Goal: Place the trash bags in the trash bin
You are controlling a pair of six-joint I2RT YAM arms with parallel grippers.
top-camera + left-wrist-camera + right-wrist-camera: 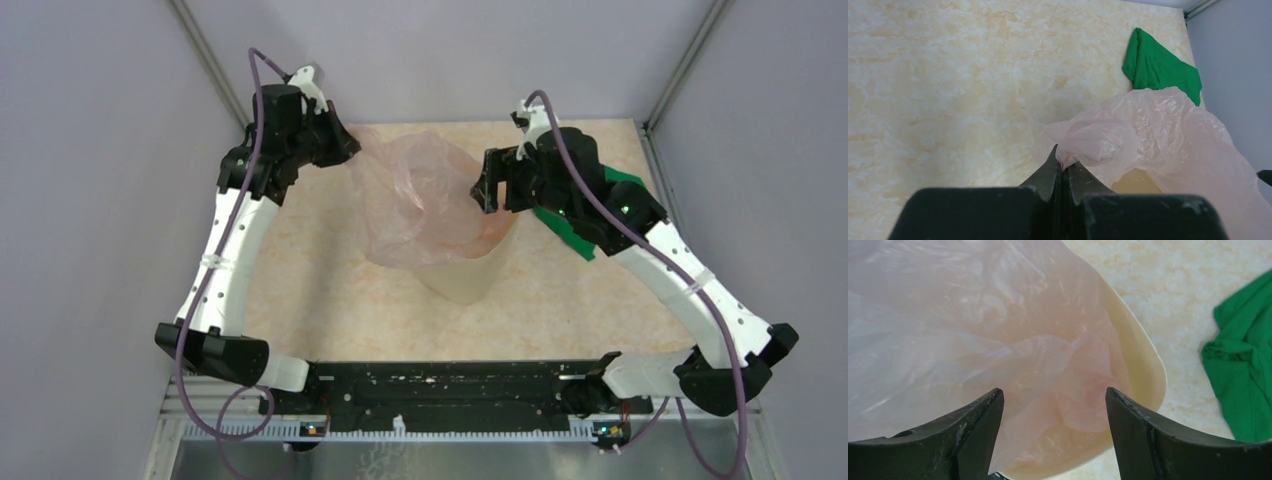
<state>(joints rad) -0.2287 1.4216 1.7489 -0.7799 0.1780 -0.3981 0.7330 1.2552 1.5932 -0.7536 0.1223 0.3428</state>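
The pale-pink trash bag (415, 200) billows over the mouth of the cream trash bin (468, 275) in the middle of the table. My left gripper (352, 147) is at the bag's far-left edge, shut on a pinch of the film (1068, 155). My right gripper (488, 185) hovers over the bin's right rim, jaws open with nothing between them. In the right wrist view the bag (973, 340) lies inside the bin (1143, 365) below its fingertips (990, 405). The bin's floor is hidden by the film.
A crumpled green cloth (565, 232) lies on the marbled tabletop (330, 290) to the right of the bin, partly under my right arm; it also shows as a green cloth (1158, 65) and a green cloth (1243, 370). Grey walls enclose the table on three sides.
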